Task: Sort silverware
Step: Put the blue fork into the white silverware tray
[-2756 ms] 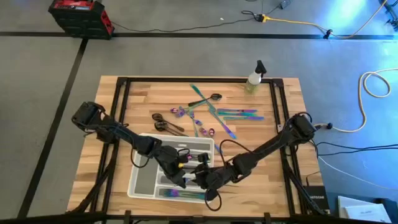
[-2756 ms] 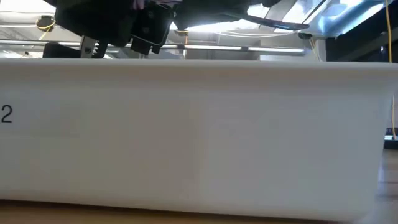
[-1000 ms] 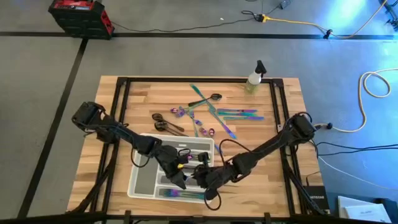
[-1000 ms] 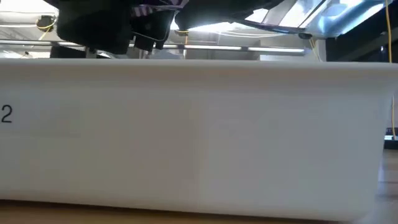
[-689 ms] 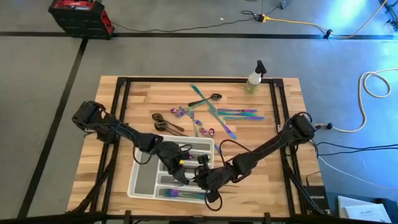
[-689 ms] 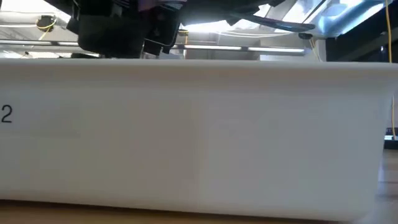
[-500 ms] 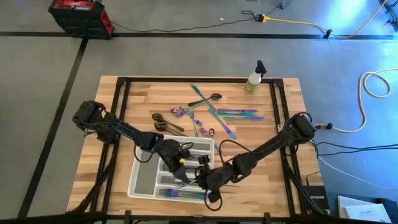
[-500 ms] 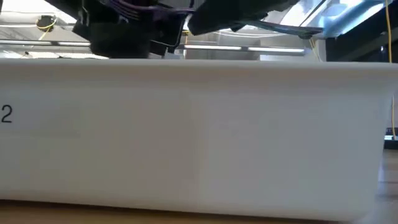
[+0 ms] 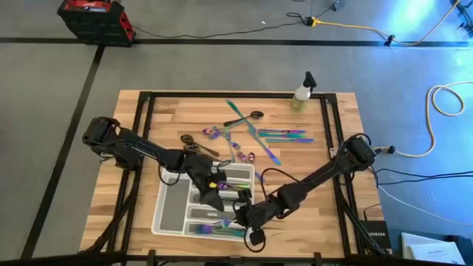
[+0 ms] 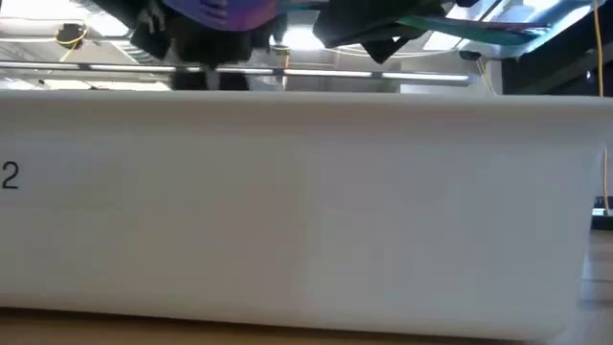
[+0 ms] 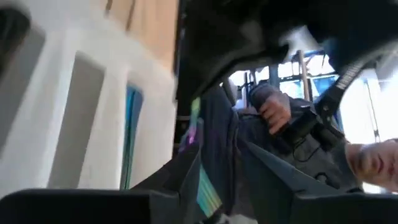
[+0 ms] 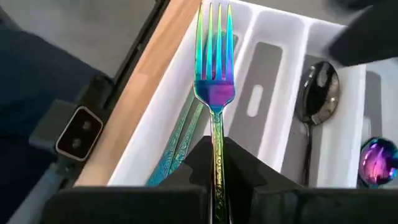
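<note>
Forks, knives and spoons (image 9: 259, 134) sit loose around 12 o'clock on the table (image 9: 148, 133). Right gripper (image 12: 216, 163) pinches a rainbow fork (image 12: 214, 74) over the white tray (image 9: 166, 214) at 6 o'clock; left gripper (image 9: 211, 193) hovers beside it, can't tell its state.

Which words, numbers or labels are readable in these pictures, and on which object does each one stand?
"2": on the white tray wall, at the far left in the low view.
"NETGEAR": on the black box at the lower right in the high view.
Nothing else is readable: the red case on the floor and the spray bottle show no legible text.
</note>
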You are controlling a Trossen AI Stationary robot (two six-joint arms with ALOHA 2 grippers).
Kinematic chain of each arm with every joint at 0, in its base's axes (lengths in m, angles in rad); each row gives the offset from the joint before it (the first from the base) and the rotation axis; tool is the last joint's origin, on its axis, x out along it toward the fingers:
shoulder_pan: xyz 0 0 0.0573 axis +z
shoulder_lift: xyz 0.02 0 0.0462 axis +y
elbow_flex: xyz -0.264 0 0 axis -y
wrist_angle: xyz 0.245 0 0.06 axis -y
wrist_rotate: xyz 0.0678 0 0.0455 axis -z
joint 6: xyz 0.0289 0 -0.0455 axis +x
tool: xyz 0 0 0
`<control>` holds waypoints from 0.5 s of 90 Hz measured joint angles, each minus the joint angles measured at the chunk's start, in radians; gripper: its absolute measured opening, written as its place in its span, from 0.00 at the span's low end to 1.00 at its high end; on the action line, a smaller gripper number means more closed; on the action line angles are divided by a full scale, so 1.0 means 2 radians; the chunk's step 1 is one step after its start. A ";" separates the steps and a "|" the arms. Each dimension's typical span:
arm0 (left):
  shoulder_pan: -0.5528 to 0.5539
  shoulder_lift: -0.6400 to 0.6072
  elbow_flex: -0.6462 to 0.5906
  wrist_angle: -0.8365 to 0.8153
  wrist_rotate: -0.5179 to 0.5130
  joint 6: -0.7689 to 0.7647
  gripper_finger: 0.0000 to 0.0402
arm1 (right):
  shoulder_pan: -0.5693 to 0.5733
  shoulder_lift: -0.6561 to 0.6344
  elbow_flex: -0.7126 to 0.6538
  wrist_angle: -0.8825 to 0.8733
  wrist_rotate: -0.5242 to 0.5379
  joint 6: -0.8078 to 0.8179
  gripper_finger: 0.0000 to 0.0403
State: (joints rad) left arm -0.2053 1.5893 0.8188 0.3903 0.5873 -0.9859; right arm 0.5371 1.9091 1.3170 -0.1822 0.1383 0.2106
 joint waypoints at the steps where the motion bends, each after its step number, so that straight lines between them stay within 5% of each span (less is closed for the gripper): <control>1: 0.001 -0.003 0.000 -0.001 -0.002 0.006 0.26 | 0.000 0.000 0.000 0.000 0.000 0.003 0.01; 15: -0.002 -0.069 0.000 -0.074 -0.084 0.095 0.26 | 0.000 0.003 0.000 0.016 0.002 0.058 0.01; 45: -0.154 -0.214 -0.002 -0.259 -0.438 0.222 0.26 | 0.021 0.067 0.020 0.146 0.056 0.144 0.01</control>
State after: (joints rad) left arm -0.5130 1.1621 0.8148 -0.1273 -0.2879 -0.5423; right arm 0.5786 2.0427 1.3564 0.1106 0.2504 0.4996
